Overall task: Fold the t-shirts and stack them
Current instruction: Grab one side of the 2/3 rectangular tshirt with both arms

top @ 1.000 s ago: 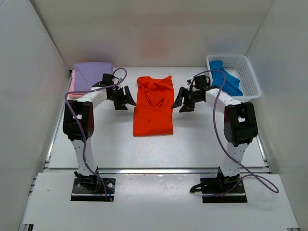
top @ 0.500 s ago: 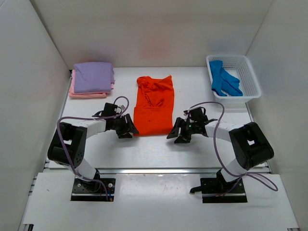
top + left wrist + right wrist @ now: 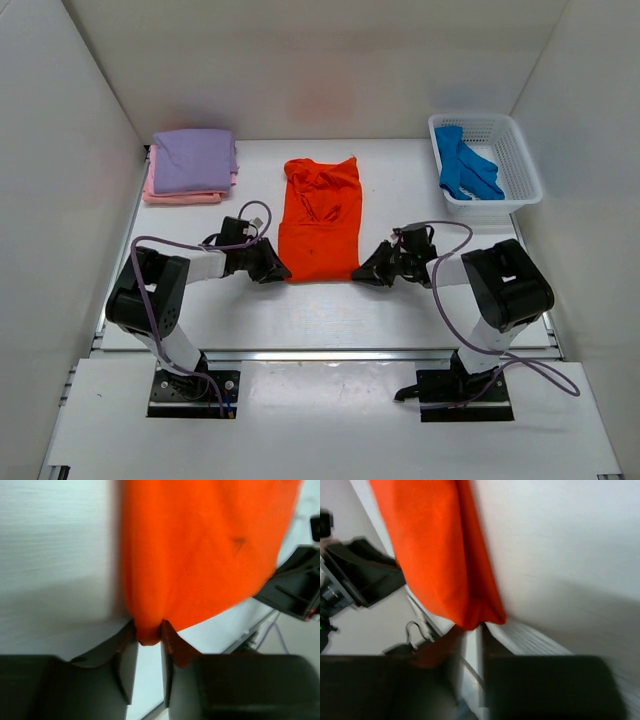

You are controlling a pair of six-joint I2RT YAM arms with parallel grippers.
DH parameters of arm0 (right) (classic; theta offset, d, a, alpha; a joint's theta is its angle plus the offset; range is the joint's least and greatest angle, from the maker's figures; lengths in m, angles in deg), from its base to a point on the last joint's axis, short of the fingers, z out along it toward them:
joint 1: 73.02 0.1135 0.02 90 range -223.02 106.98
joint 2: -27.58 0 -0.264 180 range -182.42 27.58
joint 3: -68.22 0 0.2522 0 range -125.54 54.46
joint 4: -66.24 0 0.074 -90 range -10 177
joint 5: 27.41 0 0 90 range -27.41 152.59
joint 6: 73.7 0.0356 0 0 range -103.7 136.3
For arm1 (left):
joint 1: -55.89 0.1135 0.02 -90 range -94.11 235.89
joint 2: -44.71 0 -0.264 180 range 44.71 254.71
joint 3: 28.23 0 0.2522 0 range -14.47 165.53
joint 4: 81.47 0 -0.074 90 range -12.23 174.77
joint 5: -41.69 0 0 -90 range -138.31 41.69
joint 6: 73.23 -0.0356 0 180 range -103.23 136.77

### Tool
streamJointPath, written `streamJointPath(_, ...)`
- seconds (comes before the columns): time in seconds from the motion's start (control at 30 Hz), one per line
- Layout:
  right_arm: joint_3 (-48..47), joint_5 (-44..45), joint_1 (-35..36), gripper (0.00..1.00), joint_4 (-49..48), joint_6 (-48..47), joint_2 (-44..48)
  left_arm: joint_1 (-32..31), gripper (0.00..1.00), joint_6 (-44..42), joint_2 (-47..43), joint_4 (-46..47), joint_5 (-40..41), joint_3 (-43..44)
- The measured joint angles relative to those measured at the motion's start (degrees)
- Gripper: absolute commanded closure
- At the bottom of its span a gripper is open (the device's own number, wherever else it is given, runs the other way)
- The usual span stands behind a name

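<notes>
The top view looks down from high behind the near edge and takes in the whole table (image 3: 400, 310), with the far wall at its upper edge. The left wrist view sits just behind the left claw (image 3: 148, 631) and faces along its fingers, very close to the tee (image 3: 200, 555) straight ahead. The right wrist view sits the same way behind the right claw (image 3: 472, 630), equally close and blurred. Both wrist views share the tee's hem and the table strip ahead of the claws. Each also catches the opposite claw beyond the cloth.
</notes>
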Motion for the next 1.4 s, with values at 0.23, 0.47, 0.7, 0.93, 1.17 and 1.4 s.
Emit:
streamJointPath(0.23, 4.90, 0.39, -0.26, 0.99, -0.07, 1.16, 1.36, 0.04, 1.00, -0.72, -0.02, 1.01, -0.98, -2.45)
streamJointPath(0.47, 11.67, 1.46, 3.82, 1.00, 10.99, -3.98, 16.11, -3.08, 0.98, -2.64, -13.49, -4.92, -0.76, -13.14)
streamJointPath(0.7, 18.08, 3.04, 10.43, 0.71, 20.09, -5.38, 28.96, -7.48, 0.91, -2.10, -28.98, -12.74, 0.44, -18.88)
streamJointPath(0.93, 23.19, 2.84, 10.10, 0.46, 20.96, -2.45, 38.77, -6.08, 0.89, -0.55, -35.04, -14.80, 2.84, -23.12)
streamJointPath(1.17, 24.24, 2.91, 13.97, 0.44, 14.64, 1.97, 36.28, -6.10, 0.87, 1.01, -36.85, -14.75, 3.23, -25.05)
streamJointPath(1.4, 20.33, 4.02, 21.11, 0.46, 7.15, 5.40, 26.36, -6.19, 0.89, 2.03, -39.63, -14.84, 3.63, -26.03)
